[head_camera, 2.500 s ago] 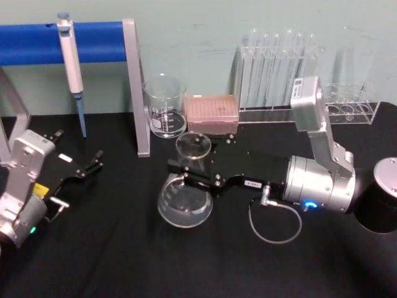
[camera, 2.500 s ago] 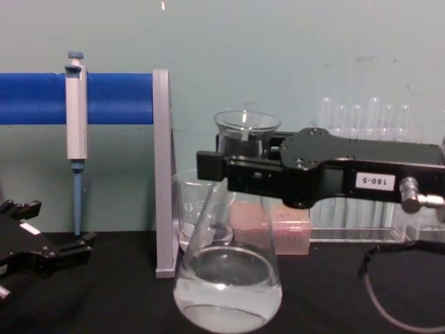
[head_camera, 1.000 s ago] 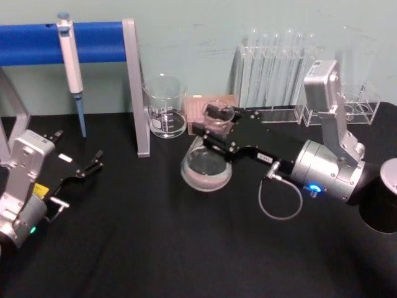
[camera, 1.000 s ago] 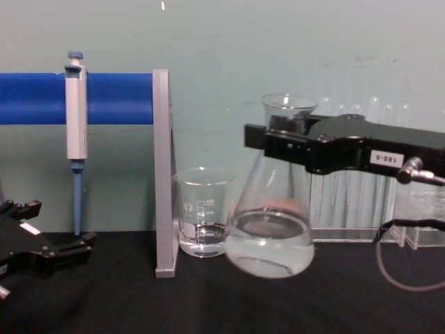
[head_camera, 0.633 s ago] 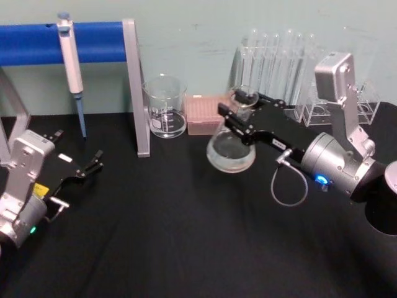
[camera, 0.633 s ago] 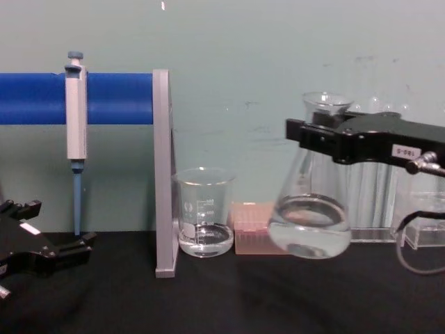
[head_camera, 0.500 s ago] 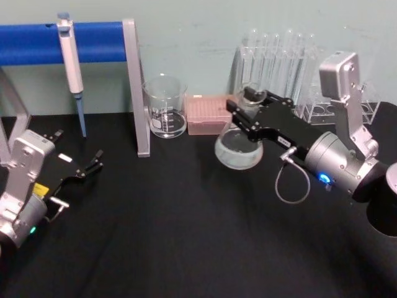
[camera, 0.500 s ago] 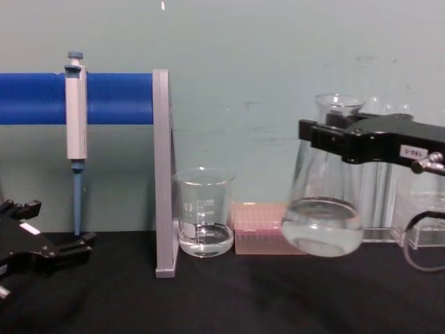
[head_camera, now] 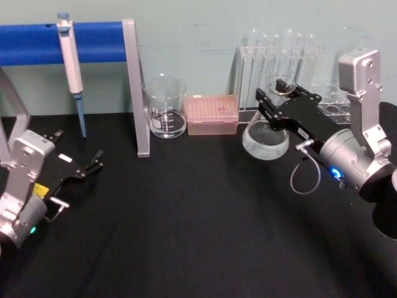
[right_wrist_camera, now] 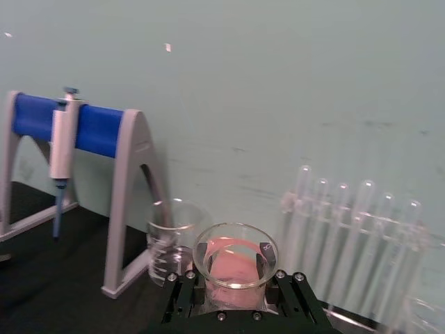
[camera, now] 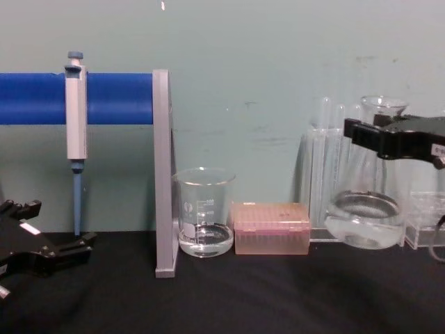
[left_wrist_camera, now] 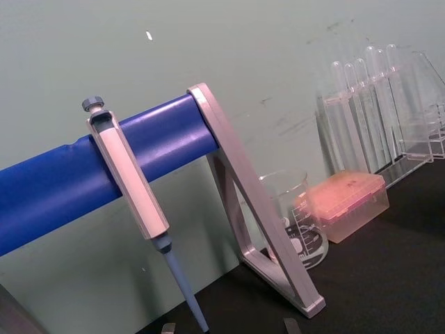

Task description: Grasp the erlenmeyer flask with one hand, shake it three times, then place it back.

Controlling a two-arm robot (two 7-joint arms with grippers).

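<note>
**Head view:** The right gripper (head_camera: 275,101) grips the neck of the flask (head_camera: 265,141), to the right of the pink box (head_camera: 213,114) and a little nearer the robot than it. The flask is in front of the test tubes (head_camera: 279,56). Clear liquid pools in its wide base. The beaker (head_camera: 165,113) stands just left of the box. Farther left is the blue stand (head_camera: 37,42), with a pipette (head_camera: 70,59) hanging on it. The left gripper (head_camera: 87,167) sits well to the left of the box and nearer the robot, low by the black table (head_camera: 186,236). Its fingers are parted around nothing.

**Chest view:** The flask (camera: 365,219) is upright to the right of the box (camera: 271,236). Its base seems to hang just above the table. The right gripper (camera: 356,133) has its black jaws closed on the neck just below the flared rim. The left gripper (camera: 49,243) is at the far left, well apart from the box.

**Right wrist view:** The flask's round rim (right_wrist_camera: 235,252) sits between the gripper's two fingers (right_wrist_camera: 182,296), with the box's pink showing through the glass. The beaker (right_wrist_camera: 172,233) stands beside it.

**Left wrist view:** The box (left_wrist_camera: 348,204) lies next to the beaker (left_wrist_camera: 295,223), with the test tubes (left_wrist_camera: 361,118) behind the box. The pipette (left_wrist_camera: 132,188) hangs from the stand (left_wrist_camera: 55,181). Two fingertips (left_wrist_camera: 288,324) of the left gripper show, set apart.
</note>
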